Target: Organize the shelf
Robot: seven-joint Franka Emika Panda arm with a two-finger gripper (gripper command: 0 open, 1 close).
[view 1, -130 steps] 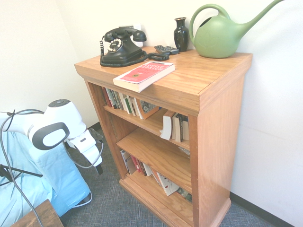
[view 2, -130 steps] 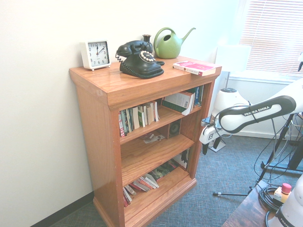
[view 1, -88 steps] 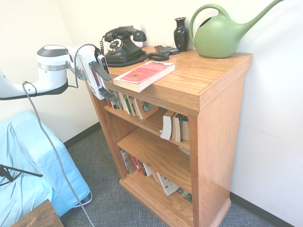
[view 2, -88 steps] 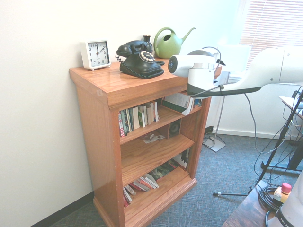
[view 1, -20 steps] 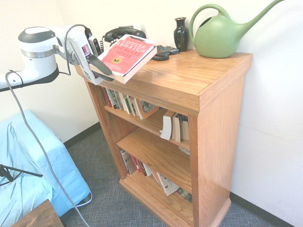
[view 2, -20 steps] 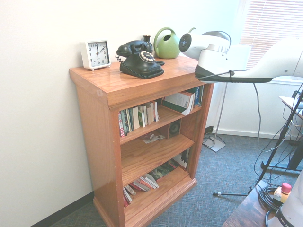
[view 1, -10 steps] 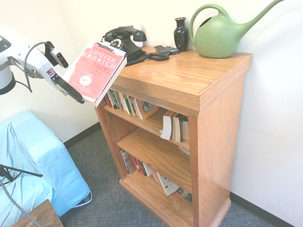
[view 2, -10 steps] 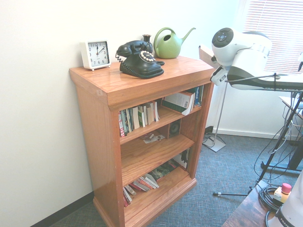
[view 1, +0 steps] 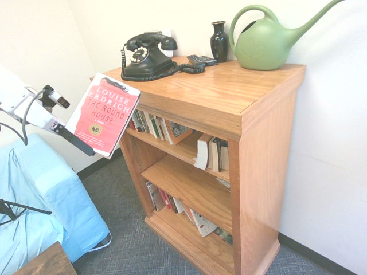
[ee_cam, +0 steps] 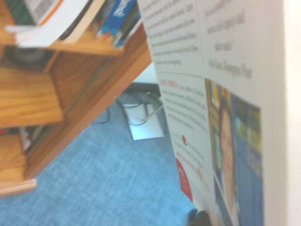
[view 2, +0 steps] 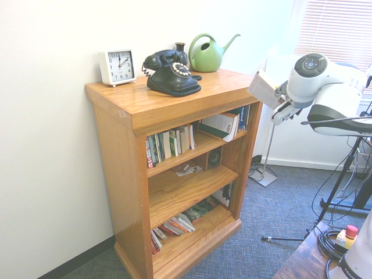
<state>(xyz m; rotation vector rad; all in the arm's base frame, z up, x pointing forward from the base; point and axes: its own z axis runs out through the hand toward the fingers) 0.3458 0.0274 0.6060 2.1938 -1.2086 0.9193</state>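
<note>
**Book off the top board, not yet shelved**

Shelf fills the centre of both exterior views, against the white wall. Its top board carries a black telephone, a dark vase, a green watering can and, in the second exterior view, a white clock at the upper left. No book lies on that board. The upper tier holds a row of upright books and a few leaning ones; the middle tier is mostly bare wood, and the bottom tier has books slumped at an angle.

A red paperback hangs in the air at the left of the first exterior view, beside the shelf's near corner and clear of it, tilted with its cover toward the camera. By the look of things the task is at an early to middle stage: the book has yet to be set into a tier, and the leaning and slumped books appear untouched.

The gripper is clenched on the red paperback at its lower edge, one dark finger running under the cover. In the second exterior view the book shows as a pale wedge at centre right. In the wrist view its back cover fills the right half.
</note>
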